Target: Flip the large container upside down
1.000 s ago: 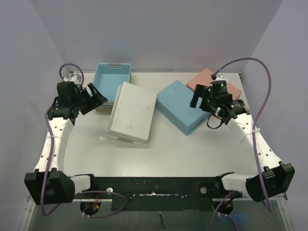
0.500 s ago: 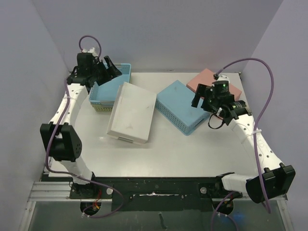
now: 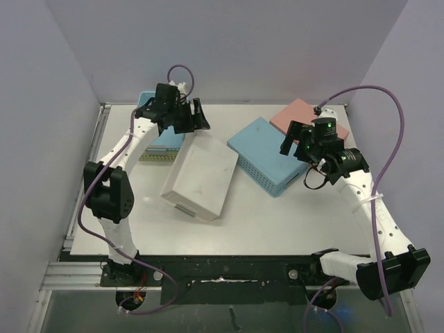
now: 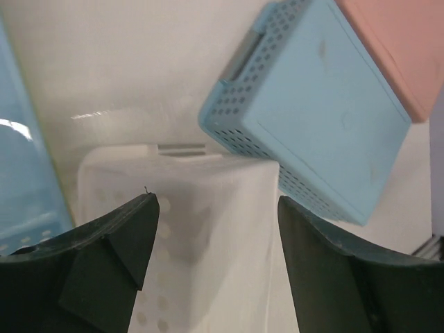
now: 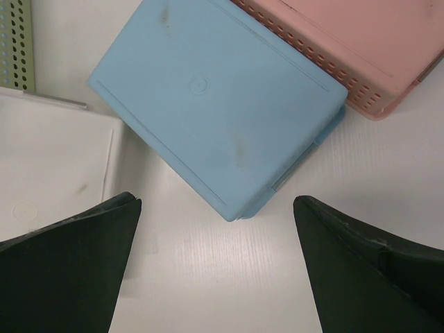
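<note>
The large white container lies bottom up in the middle of the table, turned at an angle. My left gripper is open over its far end. In the left wrist view the white container fills the gap between the fingers of that gripper. I cannot tell whether they touch it. My right gripper is open and empty above the near right side of the blue container. In the right wrist view that gripper hangs over bare table beside the blue container's corner.
A blue basket stands open side up at the back left, with a green perforated basket under it. A pink container lies bottom up at the back right, touching the blue one. It also shows in the left wrist view.
My left arm has swung from the far left edge to the back middle, over the white container's far end. The white container has shifted right and turned. The right arm barely moved.
</note>
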### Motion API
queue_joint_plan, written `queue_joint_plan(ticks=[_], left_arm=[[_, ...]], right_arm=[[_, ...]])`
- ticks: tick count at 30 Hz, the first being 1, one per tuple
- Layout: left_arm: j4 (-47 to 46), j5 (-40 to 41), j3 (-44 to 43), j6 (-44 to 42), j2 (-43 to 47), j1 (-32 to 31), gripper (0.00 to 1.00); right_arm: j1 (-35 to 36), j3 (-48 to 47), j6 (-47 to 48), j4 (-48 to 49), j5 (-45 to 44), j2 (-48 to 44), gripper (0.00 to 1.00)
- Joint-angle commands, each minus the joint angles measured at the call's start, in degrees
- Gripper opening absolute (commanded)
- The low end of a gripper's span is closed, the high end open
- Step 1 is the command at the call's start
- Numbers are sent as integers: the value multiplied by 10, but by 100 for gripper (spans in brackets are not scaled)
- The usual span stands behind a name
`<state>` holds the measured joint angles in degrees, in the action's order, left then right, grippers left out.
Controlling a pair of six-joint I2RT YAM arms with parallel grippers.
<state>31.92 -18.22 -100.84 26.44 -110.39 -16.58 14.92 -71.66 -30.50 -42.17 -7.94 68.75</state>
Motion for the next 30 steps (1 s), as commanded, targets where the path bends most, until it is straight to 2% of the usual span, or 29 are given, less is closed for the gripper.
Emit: queue_joint_plan(ticks=[1, 6, 18, 25, 28, 30], left_arm=[[4, -10, 32, -24, 108, -33, 68], [-23, -25, 103, -7, 153, -40, 69], [28, 24, 116, -45, 159, -18, 68], [8, -9, 248, -33, 219, -28, 68], [-25, -37, 318, 4, 266, -61, 67], [-36, -27, 347, 11, 288, -93, 67]], right_arm=[[-4, 5, -5, 16, 2, -23, 99], [-4, 18, -9, 23, 18, -22, 100], [-6, 14, -4, 18, 5, -18, 100], [-5, 10, -3, 26, 15, -4, 100], [-5, 9, -6, 32, 30, 6, 100], [-4, 8, -9, 39, 44, 15, 100]])
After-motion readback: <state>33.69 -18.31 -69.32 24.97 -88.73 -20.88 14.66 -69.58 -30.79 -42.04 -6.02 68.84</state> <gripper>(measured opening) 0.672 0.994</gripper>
